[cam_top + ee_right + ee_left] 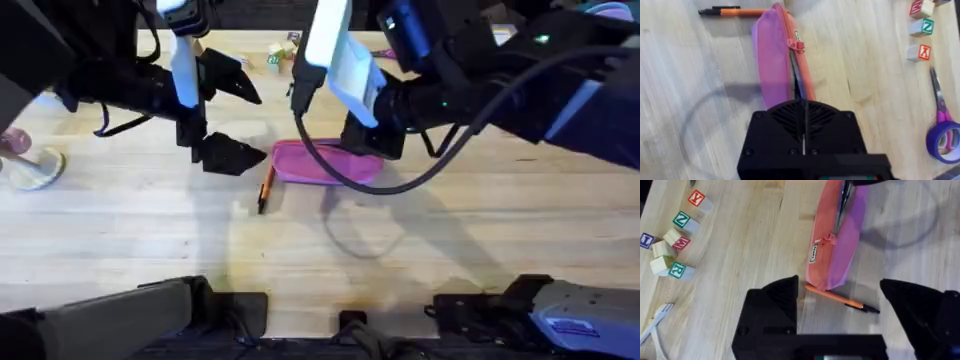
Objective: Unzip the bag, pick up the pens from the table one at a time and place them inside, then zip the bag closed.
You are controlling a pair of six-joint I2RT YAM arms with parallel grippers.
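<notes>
Bag (325, 162) lies mid-worktop (150, 230) overhead, an orange pen (266, 188) just off its left end. We place the left pincer (222, 118) beside that end, the right pincer (360, 145) over the bag. From the left wrist we note fingers wide apart, empty, above the pen, seemingly poised to grasp. From the right wrist, fingers are closed together well above the partly opened zipper; what they grip, we cannot tell.
</notes>
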